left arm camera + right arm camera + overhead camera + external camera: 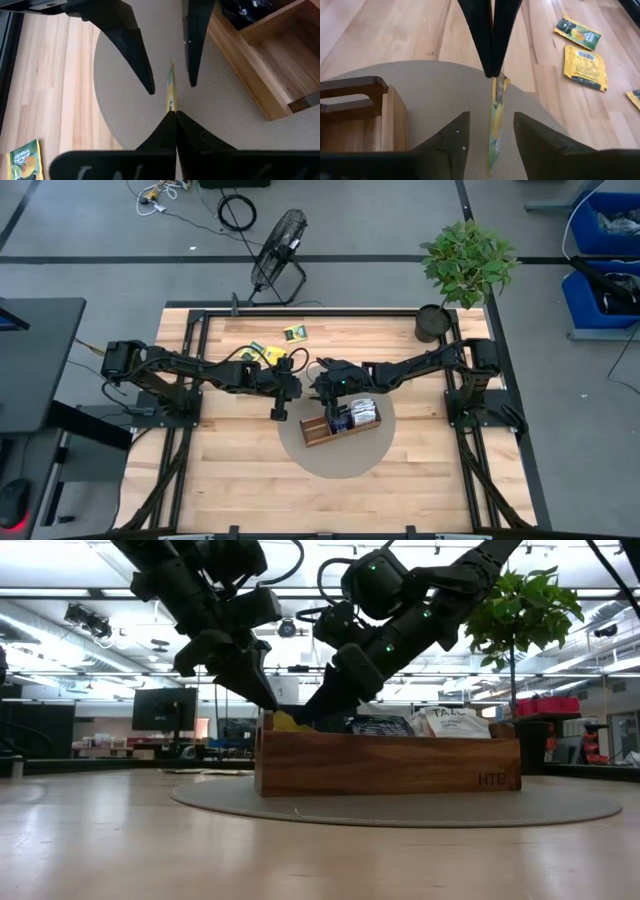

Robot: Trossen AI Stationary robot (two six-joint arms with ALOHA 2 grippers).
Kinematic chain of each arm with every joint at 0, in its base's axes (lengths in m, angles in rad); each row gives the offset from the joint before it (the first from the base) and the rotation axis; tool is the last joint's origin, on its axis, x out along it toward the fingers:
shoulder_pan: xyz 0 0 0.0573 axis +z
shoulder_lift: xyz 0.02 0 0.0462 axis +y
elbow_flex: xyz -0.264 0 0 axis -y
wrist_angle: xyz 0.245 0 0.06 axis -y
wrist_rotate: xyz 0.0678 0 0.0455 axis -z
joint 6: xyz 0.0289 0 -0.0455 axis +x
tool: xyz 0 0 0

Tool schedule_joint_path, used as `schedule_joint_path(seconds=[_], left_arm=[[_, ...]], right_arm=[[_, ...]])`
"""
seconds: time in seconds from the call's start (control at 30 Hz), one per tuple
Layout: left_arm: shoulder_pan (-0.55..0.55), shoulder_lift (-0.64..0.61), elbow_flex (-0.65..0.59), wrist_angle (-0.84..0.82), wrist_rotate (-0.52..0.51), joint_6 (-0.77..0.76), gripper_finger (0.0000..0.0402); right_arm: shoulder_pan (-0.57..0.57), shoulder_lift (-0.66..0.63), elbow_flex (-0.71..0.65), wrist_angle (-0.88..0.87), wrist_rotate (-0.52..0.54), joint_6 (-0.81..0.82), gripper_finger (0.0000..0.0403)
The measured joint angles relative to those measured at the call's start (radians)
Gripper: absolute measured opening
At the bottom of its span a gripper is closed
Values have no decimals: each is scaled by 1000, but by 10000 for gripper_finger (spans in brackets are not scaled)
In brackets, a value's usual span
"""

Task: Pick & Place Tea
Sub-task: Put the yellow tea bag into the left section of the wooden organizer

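Observation:
A yellow-and-green tea sachet (496,115) hangs edge-on over the round grey mat (340,462), beside the left end of the wooden tray (390,765). My left gripper (173,116) is shut on it. My right gripper (490,142) is open, with one finger on each side of the sachet's lower part, apart from it. In the left wrist view the right arm's fingers (135,55) flank the sachet (170,90). Dark blue sachets (380,725) and white ones (450,722) stand in the tray. My left gripper pinches the sachet's upper end (496,80) between its two fingertips (485,45). The fingers slant down from the table's left side. The sachet hangs below them, nearly upright and clear of the mat.
Loose yellow sachets (584,67) (579,32) lie on the wooden table beyond the mat, toward the far edge, and another (22,160) lies nearby. A potted plant (465,265) stands at the far right corner. A fan (278,255) sits on the floor behind the table.

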State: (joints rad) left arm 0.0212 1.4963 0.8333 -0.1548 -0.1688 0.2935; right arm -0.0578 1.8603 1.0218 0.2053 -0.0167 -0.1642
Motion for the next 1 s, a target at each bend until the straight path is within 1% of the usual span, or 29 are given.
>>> schedule_joint_path(seconds=[0.4,0.5,0.6,0.63,0.67,0.8,0.9,1.0], left_arm=[[0,0,0,26,10,3,1],[0,0,0,26,10,5,1],[0,0,0,30,10,5,1],[0,0,0,36,10,5,1],[0,0,0,42,10,5,1],[0,0,0,51,15,-19,9],[5,-13,-2,67,70,-63,27],[10,-26,-12,148,131,-129,44]], right_arm=[[-1,0,0,-11,0,24,114],[-1,0,0,-25,-3,21,82],[-1,0,0,-32,-3,21,29],[-1,0,0,-32,-2,18,15],[-1,0,0,-32,-1,15,9],[-1,-4,0,-36,26,-8,5],[-1,-11,0,-44,58,-17,3],[0,-12,-2,-70,57,-16,2]])
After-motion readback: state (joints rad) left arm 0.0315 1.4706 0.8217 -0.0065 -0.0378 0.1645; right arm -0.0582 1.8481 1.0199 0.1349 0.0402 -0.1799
